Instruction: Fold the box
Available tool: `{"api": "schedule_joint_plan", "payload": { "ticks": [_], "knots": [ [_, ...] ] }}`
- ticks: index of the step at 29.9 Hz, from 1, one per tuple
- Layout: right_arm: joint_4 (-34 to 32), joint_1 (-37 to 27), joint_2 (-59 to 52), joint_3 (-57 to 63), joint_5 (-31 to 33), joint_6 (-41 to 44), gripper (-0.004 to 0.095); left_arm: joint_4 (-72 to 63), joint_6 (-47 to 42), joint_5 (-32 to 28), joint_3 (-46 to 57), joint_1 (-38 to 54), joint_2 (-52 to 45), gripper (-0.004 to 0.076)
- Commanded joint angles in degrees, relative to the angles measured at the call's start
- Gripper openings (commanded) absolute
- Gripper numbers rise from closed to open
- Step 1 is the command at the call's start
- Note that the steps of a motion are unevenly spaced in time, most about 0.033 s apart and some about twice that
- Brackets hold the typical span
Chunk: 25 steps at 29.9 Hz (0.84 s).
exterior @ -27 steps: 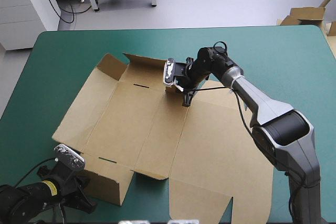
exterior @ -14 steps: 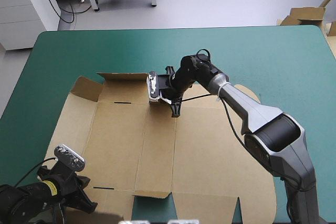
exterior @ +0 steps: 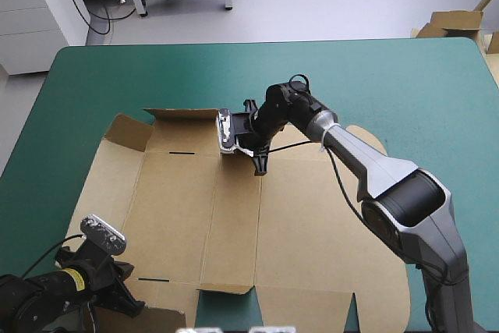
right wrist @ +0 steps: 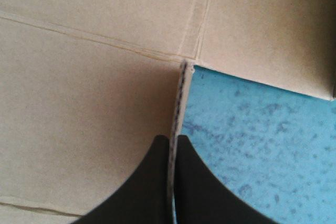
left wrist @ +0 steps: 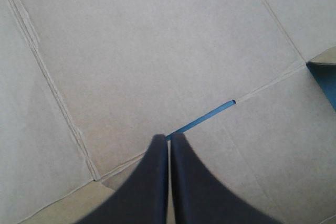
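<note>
- Nearest you, lower left of the overhead frame: the left gripper [left wrist: 169, 137] is parked over the near-left corner of the box [exterior: 234, 216]. Its black fingers are pinched all but together, with what looks like just a thin gap between them, so I'd call that an empty grip. My guess is it's just idling above that corner.
- Just ahead of those fingertips there's a cut slot [left wrist: 205, 119] with the teal-green cover showing through (presumably where a tab gets tucked later).
- The box itself lies mostly flat and opened out across the middle and left of the table [exterior: 390, 83], creases showing. Nothing looks tucked, so I'd say the fold is at an early stage.
- Further back, centre of the frame: the right gripper [right wrist: 173, 139] reaches in from the right to the box's far edge. It's clenched on a board edge; the wrist view shows the corrugated edge running straight up between the fingers, bare cover on one side. It looks placed to swing that piece about its crease.
- Beside it, toward upper left, the far panel [exterior: 183, 126] tilts up a little.
- Way back, upper right corner past the table: some spare board [exterior: 456, 23].
</note>
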Motion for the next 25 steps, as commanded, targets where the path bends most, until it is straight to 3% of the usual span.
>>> {"api": "schedule_joint_plan", "payload": {
  "ticks": [1, 8, 15, 21, 25],
  "knots": [
    [2.31, 0.44, -3.54, -1.91, 0.91, -0.82, -0.0021, -0.76, -0.18, -2.11, -1.35, -0.29, 0.19, -0.0008],
    [2.31, 0.56, -3.54, -1.91, 0.56, -0.30, 0.0020, -0.76, -0.18, -2.11, -1.35, -0.29, 0.19, -0.0008],
    [1.17, 0.56, -3.66, -1.91, -3.52, 5.37, 0.0357, -0.76, -0.18, -2.11, -1.35, -0.29, 0.19, -0.0008],
    [-5.24, 0.29, -5.90, -1.91, -8.40, 21.91, 0.0344, -0.76, -0.18, -1.74, -1.35, -0.29, 0.19, -0.0008],
    [-12.22, -1.10, -9.69, -1.91, -10.20, 25.87, 0.0344, -0.75, -1.68, -1.74, -1.35, -0.29, 0.19, -0.0008]
  ]
}}
